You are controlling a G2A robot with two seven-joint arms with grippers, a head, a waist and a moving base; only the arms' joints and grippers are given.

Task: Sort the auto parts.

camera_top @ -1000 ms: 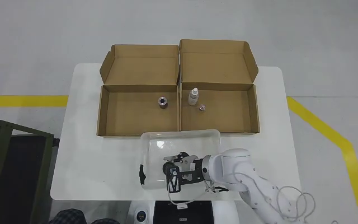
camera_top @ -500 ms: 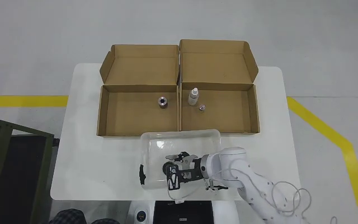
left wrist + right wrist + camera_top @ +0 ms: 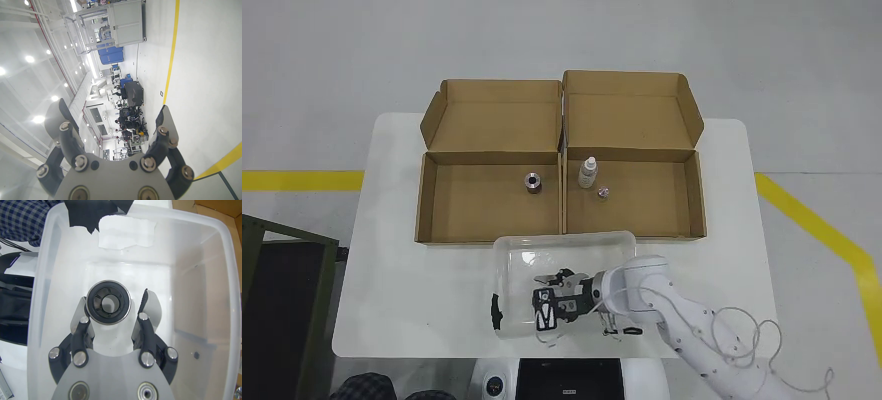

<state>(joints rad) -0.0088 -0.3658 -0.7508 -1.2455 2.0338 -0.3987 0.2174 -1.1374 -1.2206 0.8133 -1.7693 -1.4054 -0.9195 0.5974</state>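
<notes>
Bearing point(image 3: 108, 302) lay inside the clear bin point(image 3: 225, 256), between the spread fingers of the right gripper point(image 3: 115, 297). One finger touched its outer rim; the other stood apart. Left gripper point(image 3: 113, 106) was spread wide, facing the room.

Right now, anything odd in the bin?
Torn black tape and a ragged paper label on the wall of the bin look rough. The bearing sits off-centre in the open right gripper, against one finger, clear of the other.

Bin point(image 3: 229, 256) walls at the near surface point(image 3: 392, 300) edge hem the right gripper point(image 3: 114, 296), a bearing point(image 3: 92, 303) crowding the gap between its spread fingers point(image 3: 151, 302).
</notes>
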